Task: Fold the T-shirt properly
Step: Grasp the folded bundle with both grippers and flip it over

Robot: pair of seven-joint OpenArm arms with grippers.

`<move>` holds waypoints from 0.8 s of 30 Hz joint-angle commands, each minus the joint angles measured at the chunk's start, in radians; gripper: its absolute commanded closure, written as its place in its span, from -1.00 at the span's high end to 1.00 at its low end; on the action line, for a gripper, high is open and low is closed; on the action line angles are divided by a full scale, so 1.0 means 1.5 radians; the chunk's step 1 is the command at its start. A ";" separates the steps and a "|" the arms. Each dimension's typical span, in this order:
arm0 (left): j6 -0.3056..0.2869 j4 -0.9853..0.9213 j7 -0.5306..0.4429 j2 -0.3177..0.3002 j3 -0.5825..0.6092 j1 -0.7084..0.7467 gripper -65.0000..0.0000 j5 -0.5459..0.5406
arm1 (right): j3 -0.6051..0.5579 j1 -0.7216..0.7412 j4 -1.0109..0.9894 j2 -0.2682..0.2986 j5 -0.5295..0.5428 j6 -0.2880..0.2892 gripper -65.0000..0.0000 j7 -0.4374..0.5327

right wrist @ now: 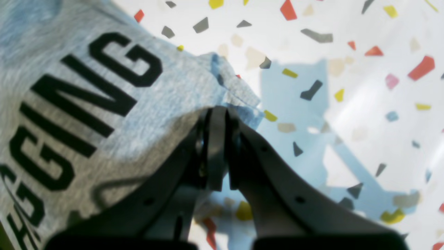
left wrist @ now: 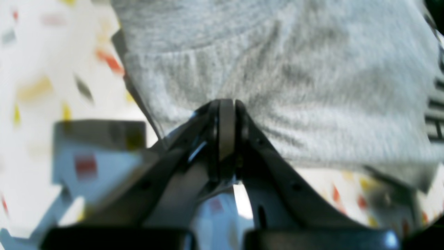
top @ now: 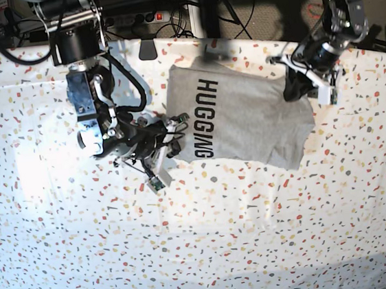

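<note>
Both grippers pinch shut on T-shirt [top: 245, 115] edges, left gripper [left wrist: 227, 104] & right gripper [right wrist: 216, 113] at opp. ends, cloth spanning table [top: 211, 253] btwn them, long axis arm-to-arm, neither nearer.

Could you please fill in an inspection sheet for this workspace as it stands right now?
Surface: table under a white cloth with coloured flecks.
Job's things: grey T-shirt, lettering up, partly lifted and rumpled, not folded.
Clutter: nothing seen.
Claws: left claw shut on the T-shirt's plain cloth; right claw shut on its edge beside the lettering.
Cables: black cables loop along the right arm; more behind the table.
Surroundings: dark equipment beyond the far edge.
</note>
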 commanded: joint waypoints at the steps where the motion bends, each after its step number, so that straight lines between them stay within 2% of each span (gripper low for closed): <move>1: 0.023 -0.013 0.035 -0.004 0.000 -0.021 -1.00 0.031 | 0.000 -0.002 0.019 -0.002 0.005 0.004 -1.00 0.000; 7: 0.018 -0.078 0.033 -0.002 0.021 -0.124 -1.00 0.030 | -0.006 -0.095 0.106 -0.005 0.026 0.004 -1.00 0.010; 15: 0.016 -0.128 -0.036 0.000 0.186 -0.218 -1.00 0.030 | -0.065 -0.187 0.182 -0.005 0.025 0.004 -1.00 0.076; 20: 0.081 -0.141 -0.041 -0.001 0.239 -0.281 -1.00 0.031 | -0.096 -0.189 0.182 -0.005 0.041 0.004 -1.00 0.093; 24: 0.083 -0.136 -0.022 -0.007 0.239 -0.327 -1.00 0.030 | -0.090 -0.191 0.203 -0.005 0.040 0.004 -1.00 0.092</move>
